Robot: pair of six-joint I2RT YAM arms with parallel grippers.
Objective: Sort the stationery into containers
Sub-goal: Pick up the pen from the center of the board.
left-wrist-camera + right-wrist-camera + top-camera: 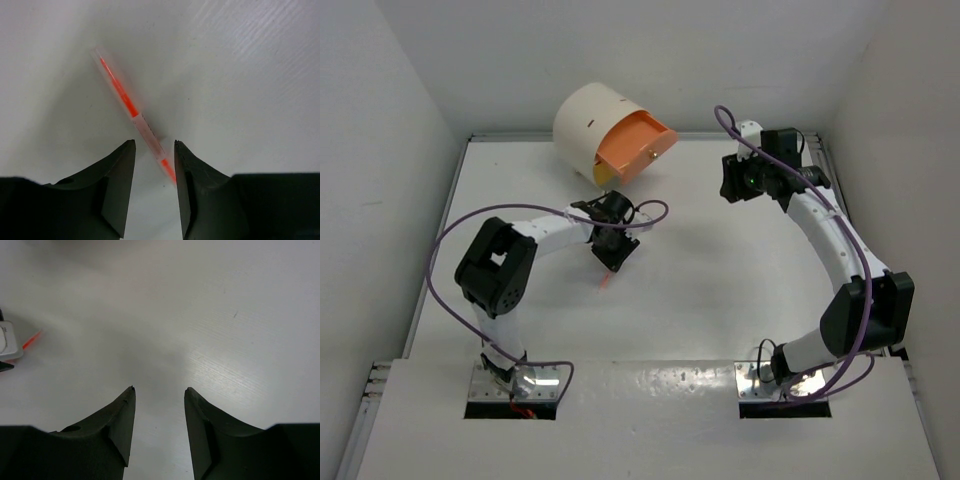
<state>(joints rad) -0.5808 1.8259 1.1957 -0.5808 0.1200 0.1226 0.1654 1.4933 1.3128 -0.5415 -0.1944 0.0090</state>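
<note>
A thin clear pen with orange-red ink [131, 111] lies flat on the white table. In the left wrist view it runs diagonally, its near end between the jaws and close to the right finger [192, 175]. My left gripper [154, 145] is open just above it and holds nothing. In the top view the pen [607, 281] pokes out below the left gripper [613, 262]. The cream round cabinet [582, 118] stands at the back with its peach-orange drawer [635, 145] pulled open. My right gripper [160, 390] is open and empty over bare table, at the back right in the top view [730, 188].
A yellow drawer front [603, 172] shows under the open drawer. Purple cables [445, 260] loop along both arms. White walls enclose the table on three sides. The pen tip [31, 340] and part of the left arm [9, 342] show at the right wrist view's left edge.
</note>
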